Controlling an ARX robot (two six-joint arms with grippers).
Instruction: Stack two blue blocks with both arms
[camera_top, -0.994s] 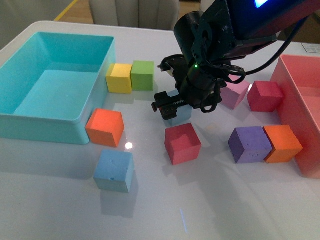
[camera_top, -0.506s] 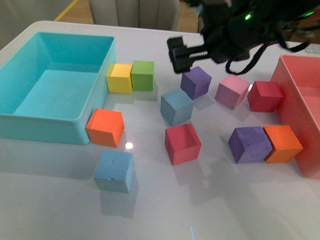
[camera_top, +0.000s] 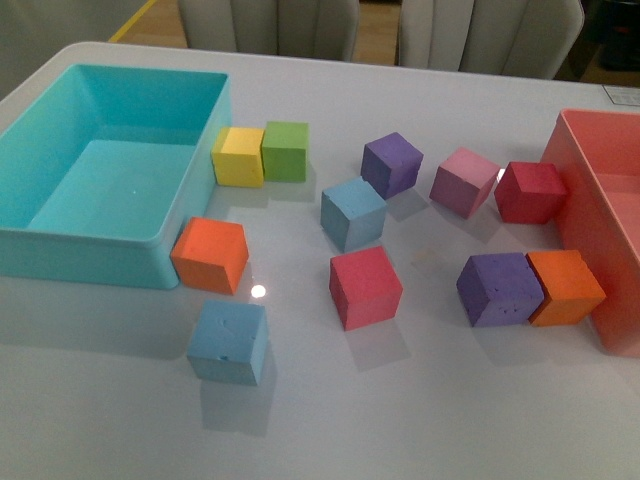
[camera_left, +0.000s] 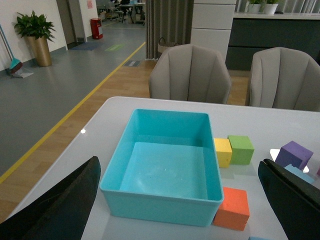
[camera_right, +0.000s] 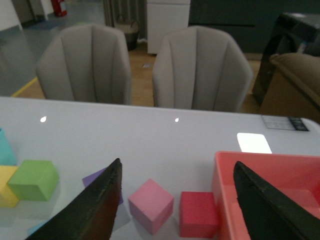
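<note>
Neither of my arms shows in the front view, so the wrist cams are all I've got for the claws. My left claw (camera_left: 178, 162) is spread wide with nothing between the fingers, pointing level toward the turquoise bin (camera_top: 90, 258). My right claw (camera_right: 177, 163) is less wide open but just as empty, up above the far side of the white table (camera_top: 420, 400).

Going left to right on the table:

- The turquoise bin is at the far left, with an orange cube (camera_top: 210, 254) tucked against its near corner.
- The first blue block (camera_top: 229, 342) sits just in front of that orange cube, closest to me, on its own.
- A yellow cube (camera_top: 239, 157) and a green cube (camera_top: 285, 150) touch side by side by the bin's far corner.
- The second blue block (camera_top: 352, 213) is about mid-table and flat on the surface. There's a red cube (camera_top: 365, 286) in front of it and a purple cube (camera_top: 391, 164) just behind it.
- Next comes a pink cube (camera_top: 464, 181) and then a dark red cube (camera_top: 531, 191).
- Nearer to me, another purple cube (camera_top: 498, 288) touches a second orange cube (camera_top: 565, 287), which sits up against the pink bin (camera_top: 590, 215) on the right edge.

The two blue blocks are well apart and not stacked yet.
</note>
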